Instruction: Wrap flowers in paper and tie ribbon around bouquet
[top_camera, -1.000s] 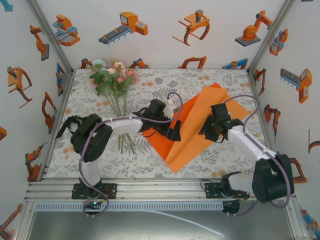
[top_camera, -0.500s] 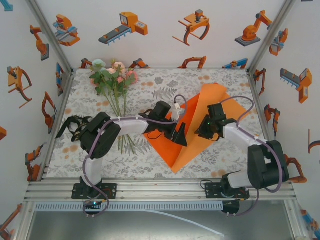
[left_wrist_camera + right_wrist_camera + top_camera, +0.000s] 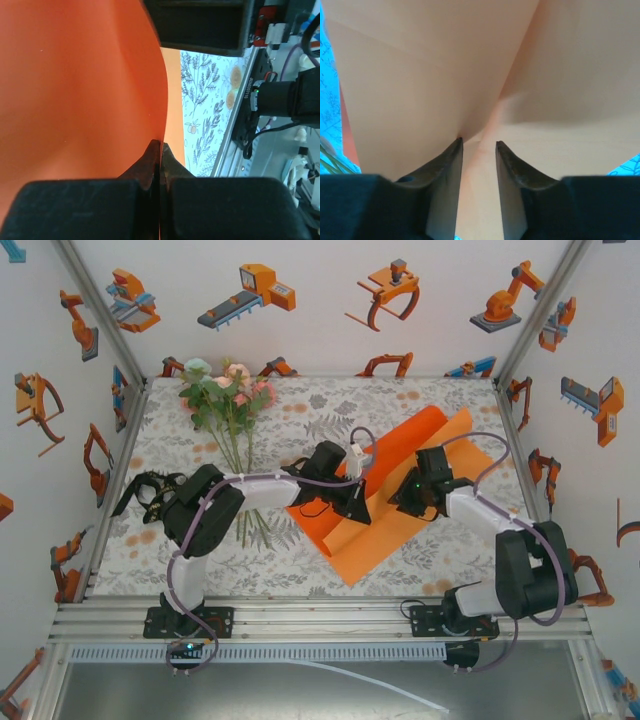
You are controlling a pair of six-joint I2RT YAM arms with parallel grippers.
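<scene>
The orange paper (image 3: pixel 385 540) lies right of centre, its far flap curled over into a loose roll. My left gripper (image 3: pixel 357 505) is shut on the paper's left edge; in the left wrist view the jaws (image 3: pixel 161 146) are pinched together on the thin orange sheet (image 3: pixel 75 90). My right gripper (image 3: pixel 405 502) rests against the paper's middle, open. Its fingers (image 3: pixel 479 144) are parted, with a fold of pale paper (image 3: pixel 445 75) right in front of them. The flowers (image 3: pixel 228 400) lie at the back left, stems pointing toward me. The black ribbon (image 3: pixel 143 487) sits at the left edge.
The floral tablecloth (image 3: pixel 300 410) covers the table between printed side walls. An aluminium rail (image 3: pixel 300 620) runs along the near edge at the arm bases. The flower stems (image 3: pixel 250 525) pass under the left arm.
The left gripper has closed on the paper's edge. The raised flap of paper has curled over to the right into a roll. The right gripper has shifted slightly left.
</scene>
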